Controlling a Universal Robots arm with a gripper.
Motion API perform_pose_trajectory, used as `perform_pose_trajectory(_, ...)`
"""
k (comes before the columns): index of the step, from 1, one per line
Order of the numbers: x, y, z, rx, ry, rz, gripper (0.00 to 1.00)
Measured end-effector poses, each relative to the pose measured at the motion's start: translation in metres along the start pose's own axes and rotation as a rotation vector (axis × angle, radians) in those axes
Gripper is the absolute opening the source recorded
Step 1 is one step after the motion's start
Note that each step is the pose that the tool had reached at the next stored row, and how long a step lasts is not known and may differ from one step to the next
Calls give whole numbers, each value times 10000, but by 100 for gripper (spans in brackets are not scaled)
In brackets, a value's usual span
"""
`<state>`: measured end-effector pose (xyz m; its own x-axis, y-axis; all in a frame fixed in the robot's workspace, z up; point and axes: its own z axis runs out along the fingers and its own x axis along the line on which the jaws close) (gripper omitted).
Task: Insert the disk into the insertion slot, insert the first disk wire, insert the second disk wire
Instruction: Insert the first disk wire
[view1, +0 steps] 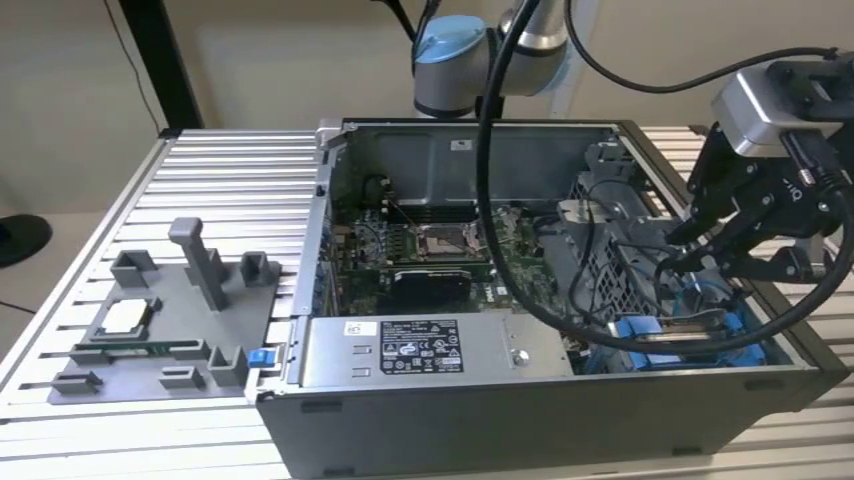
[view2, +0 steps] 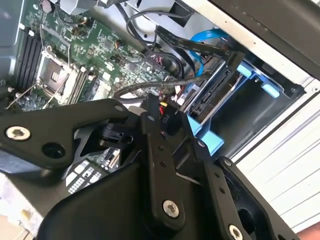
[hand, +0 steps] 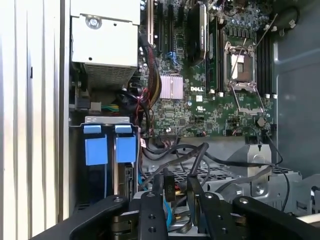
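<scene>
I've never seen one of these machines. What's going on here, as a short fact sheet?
setting: open computer case on a ribbed metal table
end effector: above the case's drive corner, open at a black disk wire connector
disk: sits in the insertion slot, blue frame around it
beside the case: grey fixture plate carrying small parts
</scene>
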<state>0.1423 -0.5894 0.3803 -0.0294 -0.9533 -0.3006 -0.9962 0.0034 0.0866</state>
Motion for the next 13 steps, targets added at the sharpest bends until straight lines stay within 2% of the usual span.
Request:
perform_pose_trajectory(4,69,-1,-20,-3,-56,-8,100)
perform_pose_trajectory(5,77,-1,-20,-4,-56,-7,0)
perform_pose_trajectory(13,86,-2,-3,-18,-54,-1,0)
